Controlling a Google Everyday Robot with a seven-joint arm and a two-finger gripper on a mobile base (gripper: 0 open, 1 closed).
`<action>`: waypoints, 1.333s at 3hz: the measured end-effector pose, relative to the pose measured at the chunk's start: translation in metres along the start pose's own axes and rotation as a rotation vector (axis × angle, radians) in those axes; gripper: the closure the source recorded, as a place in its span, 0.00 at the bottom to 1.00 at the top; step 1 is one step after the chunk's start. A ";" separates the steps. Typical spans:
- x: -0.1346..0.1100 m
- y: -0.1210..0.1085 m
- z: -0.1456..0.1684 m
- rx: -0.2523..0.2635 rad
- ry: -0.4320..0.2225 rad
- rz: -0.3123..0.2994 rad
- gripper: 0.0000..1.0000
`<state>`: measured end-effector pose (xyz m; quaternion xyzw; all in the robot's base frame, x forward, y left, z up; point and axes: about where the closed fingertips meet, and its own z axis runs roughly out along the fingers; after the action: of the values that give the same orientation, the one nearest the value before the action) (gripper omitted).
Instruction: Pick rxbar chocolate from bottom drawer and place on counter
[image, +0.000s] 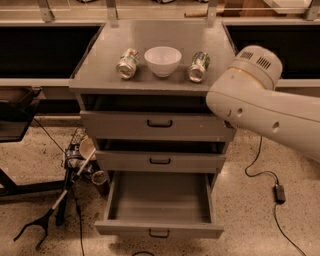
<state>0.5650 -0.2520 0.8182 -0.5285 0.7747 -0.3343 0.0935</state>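
down at the far left a dark low shelf (15, 112) meets the picture edge, and on the speckled floor (30, 150) below it lie a tangle of cables (75, 152) and a long dark reacher stick (55, 205), leaning towards the cabinet. just right of these stands the grey cabinet with its three drawers. its flat top, the surface (150, 82), carries three things in a row: a shiny can (127, 63) lying on its side, a white bowl (162, 60) upright in the middle, and a second shiny can (198, 66) on its side. the cans sit just beside the bowl, one on each flank, without touching it. under the surface, the top drawer (125, 125) and the middle drawer (130, 161) each stick out a little, with a dark gap above their fronts. the bottom drawer (160, 197) is pulled far out, its grey floor showing and its small dark handle facing the camera. the rxbar chocolate cannot be made out in the drawer or on the surface. to the right, the robot's white arm (260, 100) reaches in from the right edge, and its rounded joint hangs beside the cabinet's upper right corner, covering that end of the top drawer. the tool lies hidden behind the arm, so i cannot tell whether it is apart or together. a black cable (255, 160) with a small adapter (279, 193) lies on the floor below the arm.
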 end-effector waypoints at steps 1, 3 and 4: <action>-0.002 -0.038 -0.025 0.047 -0.015 0.026 1.00; -0.021 -0.114 -0.073 0.126 -0.073 0.063 1.00; -0.052 -0.142 -0.070 0.124 -0.122 0.057 1.00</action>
<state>0.6596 -0.2072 0.9484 -0.5187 0.7602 -0.3460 0.1823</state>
